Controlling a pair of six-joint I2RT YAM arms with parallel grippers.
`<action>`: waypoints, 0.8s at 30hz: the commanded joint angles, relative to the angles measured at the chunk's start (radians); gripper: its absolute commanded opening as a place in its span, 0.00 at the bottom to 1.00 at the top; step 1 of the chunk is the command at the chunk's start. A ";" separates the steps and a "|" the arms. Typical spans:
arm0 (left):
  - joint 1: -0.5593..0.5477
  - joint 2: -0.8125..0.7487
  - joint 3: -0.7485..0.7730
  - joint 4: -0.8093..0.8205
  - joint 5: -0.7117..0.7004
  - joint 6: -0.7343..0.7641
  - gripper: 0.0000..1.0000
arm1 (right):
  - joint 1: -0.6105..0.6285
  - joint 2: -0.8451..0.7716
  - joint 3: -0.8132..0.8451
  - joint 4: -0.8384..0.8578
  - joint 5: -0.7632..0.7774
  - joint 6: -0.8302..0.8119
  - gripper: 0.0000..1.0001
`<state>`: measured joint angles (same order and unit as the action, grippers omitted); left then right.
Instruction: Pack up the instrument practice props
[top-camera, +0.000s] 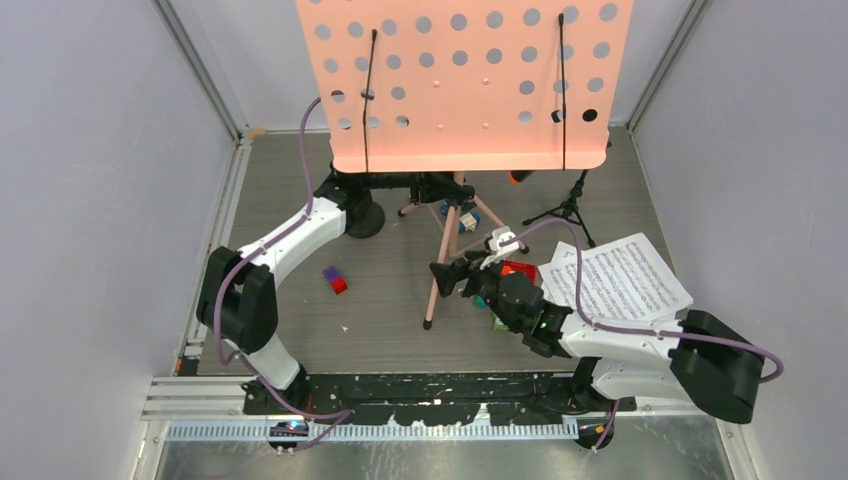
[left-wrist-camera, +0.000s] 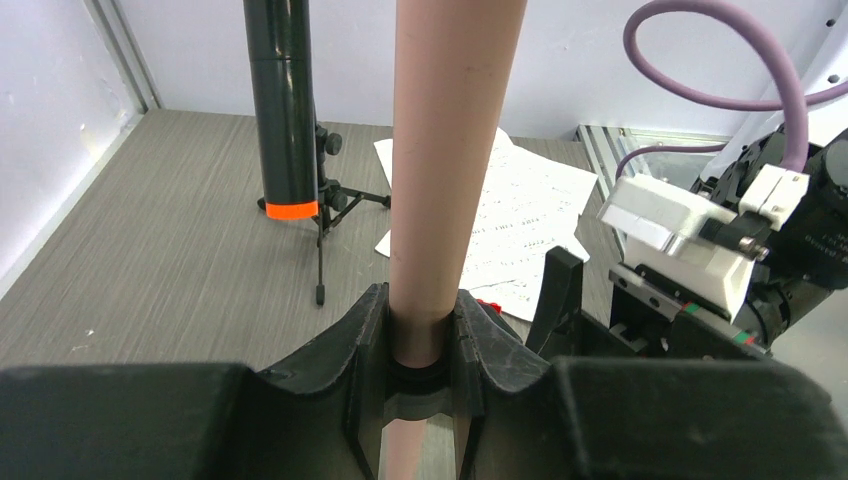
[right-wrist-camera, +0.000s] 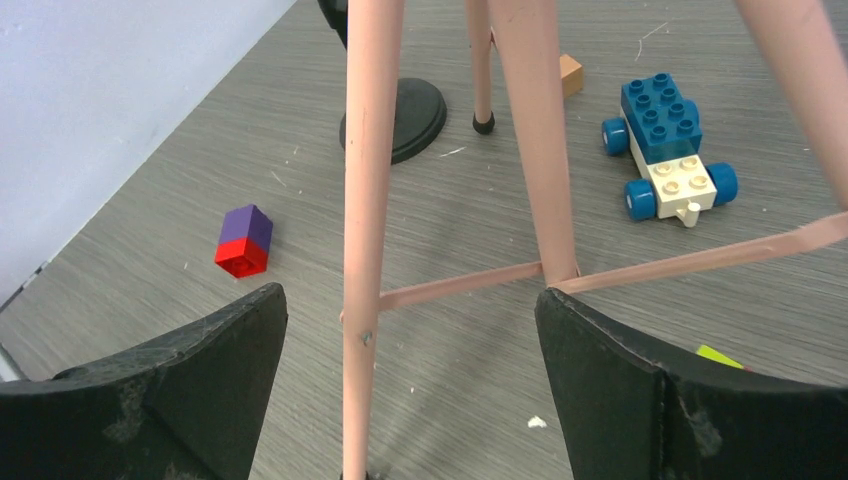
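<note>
The pink perforated sheet-music holder (top-camera: 465, 80) stands at the back on tripod legs (top-camera: 437, 275). My left gripper (top-camera: 438, 187) is under its tray, shut on the pink upright pole (left-wrist-camera: 455, 150). My right gripper (right-wrist-camera: 407, 295) is open low at the tripod, one pink leg (right-wrist-camera: 365, 250) standing between its fingers without touching them. White note sheets (top-camera: 620, 280) lie on the floor at the right. The black orange-tipped microphone (left-wrist-camera: 285, 110) sits on a black tripod support (top-camera: 568, 208) behind the sheets. A black round-base support (right-wrist-camera: 405, 115) stands at the left.
A blue toy car (right-wrist-camera: 665, 145) sits among the tripod legs. A purple-and-red brick (top-camera: 335, 280) lies left of them, an orange brick (right-wrist-camera: 570, 72) further back, more bricks (top-camera: 515, 270) under my right wrist. Walls close in on three sides.
</note>
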<state>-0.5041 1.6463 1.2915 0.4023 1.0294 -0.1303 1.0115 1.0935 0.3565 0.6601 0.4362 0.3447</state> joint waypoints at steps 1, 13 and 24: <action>0.006 -0.022 -0.007 -0.025 -0.052 -0.032 0.00 | 0.002 0.090 0.069 0.168 0.056 0.042 0.93; 0.006 -0.024 -0.007 -0.031 -0.052 -0.032 0.00 | 0.000 0.223 0.106 0.331 0.064 -0.001 0.49; 0.006 -0.030 0.013 0.018 -0.017 -0.081 0.30 | 0.000 0.240 0.113 0.333 0.018 -0.058 0.00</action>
<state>-0.5018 1.6463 1.2915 0.4042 1.0306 -0.1379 1.0096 1.3361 0.4366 0.9226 0.4759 0.3691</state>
